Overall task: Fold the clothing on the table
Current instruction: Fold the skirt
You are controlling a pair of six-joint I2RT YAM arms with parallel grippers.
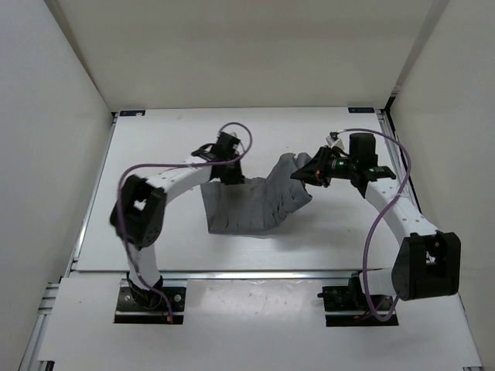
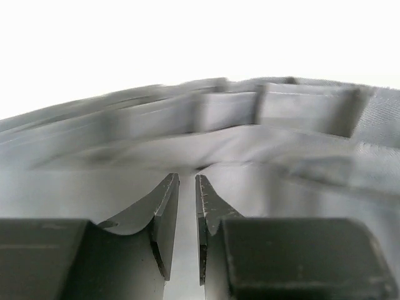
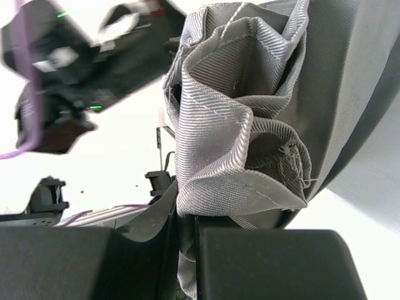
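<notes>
Top: clothing (image 1: 251,207) mid tabletop (image 1: 155,147), right end raised in my right claw (image 1: 303,175); left claw (image 1: 232,176) at its far edge.
Left wrist: claw slightly parted, empty, clothing just beyond tips.
Right wrist: claw clamped on bunched clothing.

White table (image 1: 155,232): one grey pleated skirt (image 1: 247,205) lies crumpled near centre, its 2 o'clock end lifted off the surface.

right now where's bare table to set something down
Bare: the table strip behind the clothing, and the near strip between its hem and the front rail. Crowded mid-table, where the left arm and right arm meet it.
</notes>
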